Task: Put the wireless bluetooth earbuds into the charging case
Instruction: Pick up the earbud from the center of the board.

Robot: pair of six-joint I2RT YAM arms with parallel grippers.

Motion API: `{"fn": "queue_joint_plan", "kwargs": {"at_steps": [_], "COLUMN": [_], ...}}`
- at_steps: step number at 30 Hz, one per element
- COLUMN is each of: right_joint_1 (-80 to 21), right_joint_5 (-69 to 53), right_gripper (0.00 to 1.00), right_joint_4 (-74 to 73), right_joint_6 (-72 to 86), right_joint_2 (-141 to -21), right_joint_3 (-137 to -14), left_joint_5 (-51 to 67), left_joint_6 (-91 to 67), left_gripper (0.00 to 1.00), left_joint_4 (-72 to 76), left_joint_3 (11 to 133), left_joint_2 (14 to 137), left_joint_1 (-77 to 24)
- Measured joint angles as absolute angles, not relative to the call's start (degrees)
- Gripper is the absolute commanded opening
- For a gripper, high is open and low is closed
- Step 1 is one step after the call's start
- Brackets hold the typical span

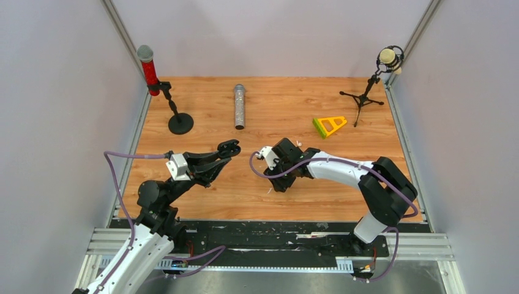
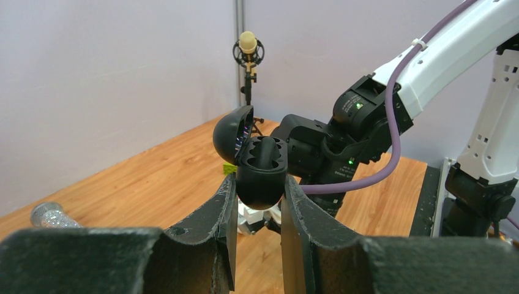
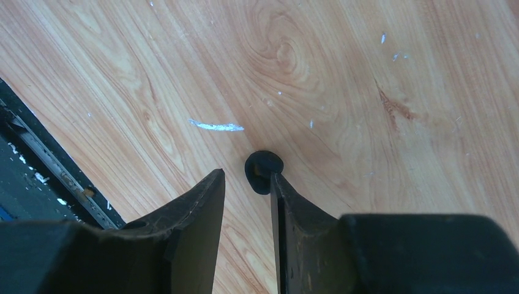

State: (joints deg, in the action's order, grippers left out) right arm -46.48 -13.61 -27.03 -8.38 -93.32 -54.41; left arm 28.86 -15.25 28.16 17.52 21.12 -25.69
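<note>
My left gripper [image 2: 259, 184] is shut on the black charging case [image 2: 263, 165] and holds it above the table with its lid [image 2: 231, 133] swung open to the left. The case also shows in the top view [image 1: 230, 147]. Its sockets look dark, and I cannot tell what is in them. My right gripper [image 3: 248, 176] is open, pointing down at the table. One rounded black earbud [image 3: 262, 166] lies on the wood at the tip of its right finger [image 3: 287, 202], just outside the gap.
A thin white sliver of scrap [image 3: 215, 127] lies near the earbud. At the back stand a red microphone [image 1: 149, 68], a silver microphone lying flat [image 1: 239, 105], a yellow-green triangle [image 1: 329, 125] and a small tripod microphone [image 1: 367, 92]. A black rail [image 1: 275, 233] runs along the near edge.
</note>
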Motion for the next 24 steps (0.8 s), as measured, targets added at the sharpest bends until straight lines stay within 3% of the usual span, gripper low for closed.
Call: {"fn": "queue_joint_plan", "kwargs": {"at_steps": [11,24], "right_joint_1": [-47.2,-48.2], "right_joint_5": [-12.5,-14.2], "right_gripper": [0.39,0.35], "right_joint_4": [-27.2,-27.2], "right_joint_6": [-7.6,-7.6], "right_joint_2": [-92.6,-92.4], "right_joint_3": [-54.5,-54.8], "left_joint_5": [28.9,28.9], "left_joint_6": [-15.2,-15.2], "left_gripper": [0.0,0.0], "left_joint_4": [28.2,28.2], "left_joint_3": [17.5,17.5], "left_joint_2": [21.1,21.1], "left_joint_1": [-25.7,-25.7]}}
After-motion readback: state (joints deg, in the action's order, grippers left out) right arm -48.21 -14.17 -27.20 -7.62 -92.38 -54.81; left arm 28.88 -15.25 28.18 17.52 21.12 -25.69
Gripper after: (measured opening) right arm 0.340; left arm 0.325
